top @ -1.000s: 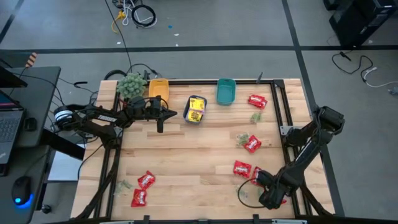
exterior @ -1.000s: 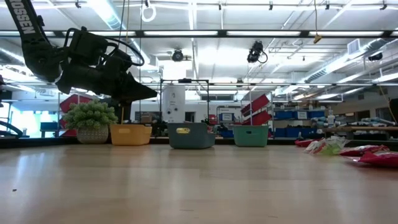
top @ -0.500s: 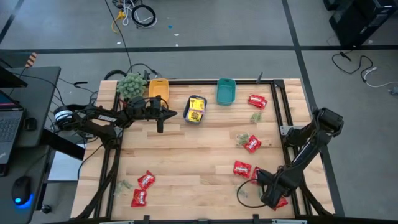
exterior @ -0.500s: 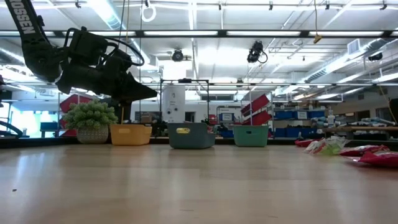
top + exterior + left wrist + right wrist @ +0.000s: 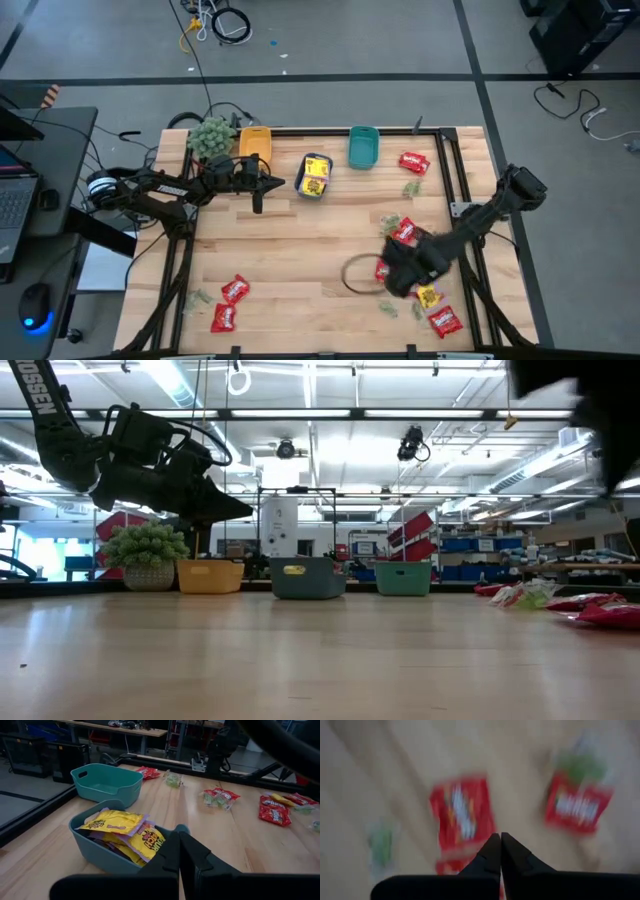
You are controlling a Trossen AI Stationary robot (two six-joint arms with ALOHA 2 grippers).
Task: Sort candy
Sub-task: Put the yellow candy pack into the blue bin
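Fingers of the right gripper [image 5: 500, 851] are pressed together with nothing between them, hanging over the desk's [image 5: 300, 250] right half. Just past their tips lies a red packet [image 5: 461, 817], and a second red packet [image 5: 578, 806] with a green one at its edge lies off to one side; both are blurred. From above, this gripper [image 5: 392, 272] sits among the right-hand scatter of candy: red packets [image 5: 406, 232] just beside it, a yellow packet [image 5: 428, 296] and another red one [image 5: 444, 322] near the desk's front right corner, and one red packet [image 5: 414, 162] well apart by the far edge.

The left gripper [image 5: 179, 851] waits with its fingers closed and empty, hovering just beside the blue bin [image 5: 95, 851], which holds yellow packets [image 5: 131, 836]. The teal bin [image 5: 106, 781] stands empty beyond it. From above, the left gripper [image 5: 262, 190] is between the orange bin [image 5: 254, 142] and the blue bin. More red packets [image 5: 229, 303] lie near the front left corner, well apart from either gripper.
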